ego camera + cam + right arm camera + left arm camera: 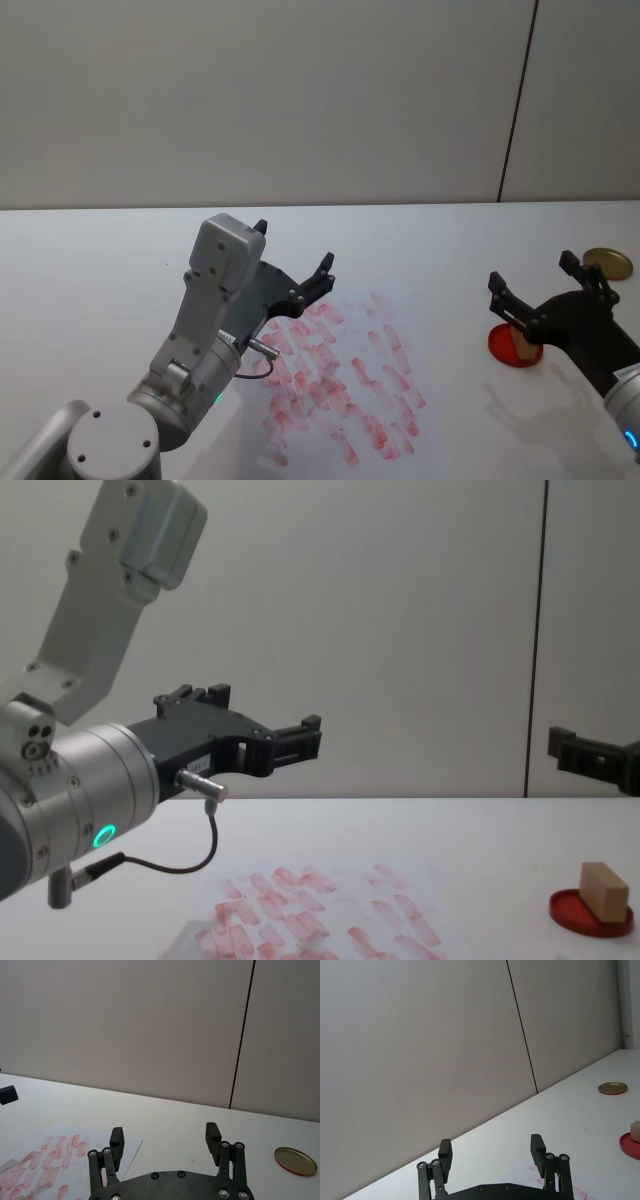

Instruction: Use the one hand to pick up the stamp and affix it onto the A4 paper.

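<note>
stamp (604,890): sits on red ink pad (565,911).
right gripper (533,275): fingers spread, probably just above it (lower straight, pinch its sides).
left gripper (293,247): spread, idle near a4 paper (345,380).

Tan stamp (604,889), red-printed white A4 paper (350,390), red dish (568,912)

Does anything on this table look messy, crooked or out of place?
Nothing looks spilled or broken. The A4 paper is crowded with pale red prints at jumbled angles. The stamp sits on the red ink-pad dish; a gold lid lies apart.
</note>
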Robot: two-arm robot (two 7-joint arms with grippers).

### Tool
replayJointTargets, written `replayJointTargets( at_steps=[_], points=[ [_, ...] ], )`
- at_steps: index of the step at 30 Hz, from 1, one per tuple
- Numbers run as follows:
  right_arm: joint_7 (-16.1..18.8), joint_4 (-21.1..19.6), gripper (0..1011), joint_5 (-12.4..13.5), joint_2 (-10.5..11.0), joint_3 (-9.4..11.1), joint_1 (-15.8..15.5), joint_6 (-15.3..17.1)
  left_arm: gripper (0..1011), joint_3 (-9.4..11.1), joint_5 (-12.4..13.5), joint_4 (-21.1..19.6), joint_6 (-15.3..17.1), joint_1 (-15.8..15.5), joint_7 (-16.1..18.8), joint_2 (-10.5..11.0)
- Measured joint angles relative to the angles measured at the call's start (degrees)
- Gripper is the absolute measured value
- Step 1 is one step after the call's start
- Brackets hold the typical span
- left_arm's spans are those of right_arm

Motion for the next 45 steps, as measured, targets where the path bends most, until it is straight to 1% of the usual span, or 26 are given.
replayJointTargets(
  at_steps=[6, 11, 13, 17, 18, 20, 26, 36, 45],
  points=[
    [-1.1, -0.2, 1001, -0.1, -0.4, -0.1, -0.1, 1.4, 993, 0.0, 0.0, 0.0, 0.0, 0.0, 0.0, 0.0],
    [-3.2, -0.7, 1001, -0.1, -1.1, -0.3, -0.2, 3.7, 993, 0.0, 0.0, 0.0, 0.0, 0.0, 0.0, 0.0],
    [-4.9, -0.9, 1001, 0.0, -1.6, -0.5, -0.3, 5.5, 993, 0.0, 0.0, 0.0, 0.0, 0.0, 0.0, 0.0],
    [-6.7, -1.1, 1001, 0.3, -2.2, -0.5, -0.3, 7.5, 993, 0.0, 0.0, 0.0, 0.0, 0.0, 0.0, 0.0],
    [-7.7, -1.1, 1001, 0.5, -2.5, -0.6, -0.3, 8.7, 993, 0.0, 0.0, 0.0, 0.0, 0.0, 0.0, 0.0],
    [-8.8, -1.0, 1001, 0.8, -3.0, -0.6, -0.3, 9.9, 993, 0.0, 0.0, 0.0, 0.0, 0.0, 0.0, 0.0],
    [-11.2, 0.0, 1001, 1.3, -4.2, -0.6, 0.4, 13.3, 993, 0.0, 0.0, 0.0, 0.0, 0.0, 0.0, 0.0],
    [-12.9, 3.1, 1001, 1.3, -6.1, -0.5, 2.6, 17.0, 993, 0.0, 0.0, 0.0, 0.0, 0.0, 0.0, 0.0],
    [-13.6, 5.3, 1001, 0.6, -7.3, -0.5, 4.3, 19.2, 993, 0.0, 0.0, 0.0, 0.0, 0.0, 0.0, 0.0]
  ],
)
